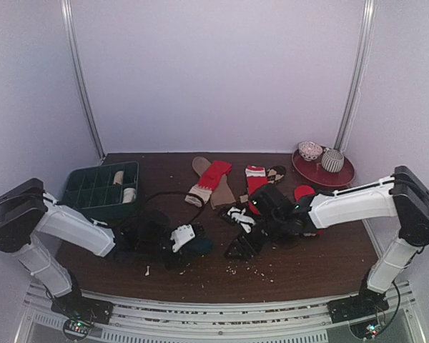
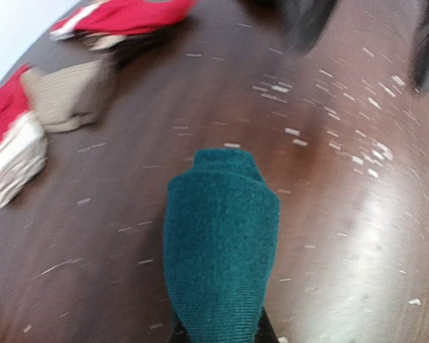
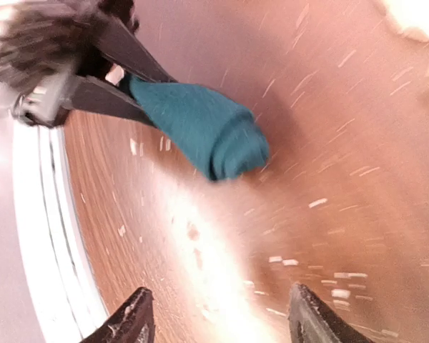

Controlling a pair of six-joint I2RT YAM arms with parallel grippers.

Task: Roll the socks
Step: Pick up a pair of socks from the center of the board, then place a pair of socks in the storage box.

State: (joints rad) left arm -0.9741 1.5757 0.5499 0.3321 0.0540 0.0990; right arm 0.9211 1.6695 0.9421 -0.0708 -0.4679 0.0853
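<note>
1. Top external view, far left: a dark green compartment tray (image 1: 93, 189) sits on the table (image 1: 307, 268), with pale rolled bundles (image 1: 129, 194) in its right-hand compartments.
2. Left gripper (image 1: 188, 241) is clamped tight on the teal sock (image 2: 222, 246), a compact bundle sticking out past its fingers, low over the wood.
3. Behind centre, a brown sock (image 1: 220, 191) and a red sock (image 1: 213, 175) with a pale cuff lie flat and overlapping. A second red sock (image 1: 256, 179) lies just right of them.
4. Right gripper (image 3: 220, 300) has its jaws spread wide and holds nothing, close beside the teal sock.
5. Far right, a red plate (image 1: 343, 176) carries two patterned balls (image 1: 332, 160).
</note>
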